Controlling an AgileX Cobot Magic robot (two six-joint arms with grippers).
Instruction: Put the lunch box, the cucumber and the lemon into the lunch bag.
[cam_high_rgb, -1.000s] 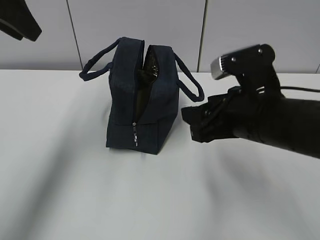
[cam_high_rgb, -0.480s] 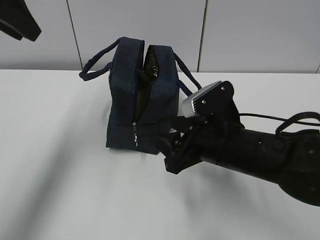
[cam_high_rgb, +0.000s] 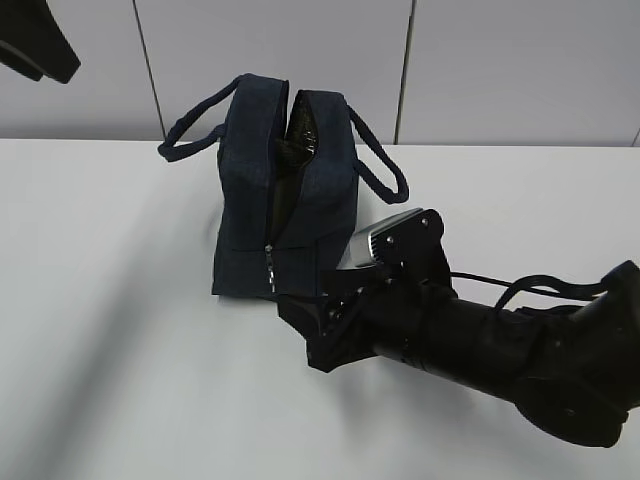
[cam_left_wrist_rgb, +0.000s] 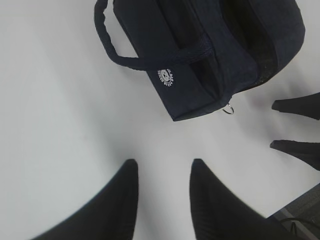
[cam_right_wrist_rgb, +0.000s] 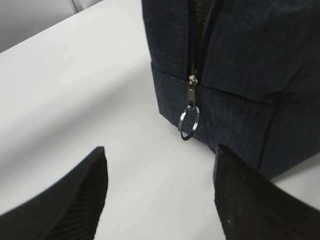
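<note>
The dark navy lunch bag stands on the white table with its top zipper open, showing a dark shiny lining. Its metal ring pull hangs at the lower end of the zipper. The ring also shows in the left wrist view, near the white round logo. My right gripper is open and empty, low over the table just in front of the ring pull. My left gripper is open and empty, high above the table beside the bag. The lunch box, the cucumber and the lemon are out of view.
The bag's two loop handles hang out to either side. A part of the left arm shows at the top left. A grey panelled wall stands behind the white table.
My right arm has swung left and down, from the right side of the bag to the table in front of the zipper end. The bag has not moved.
</note>
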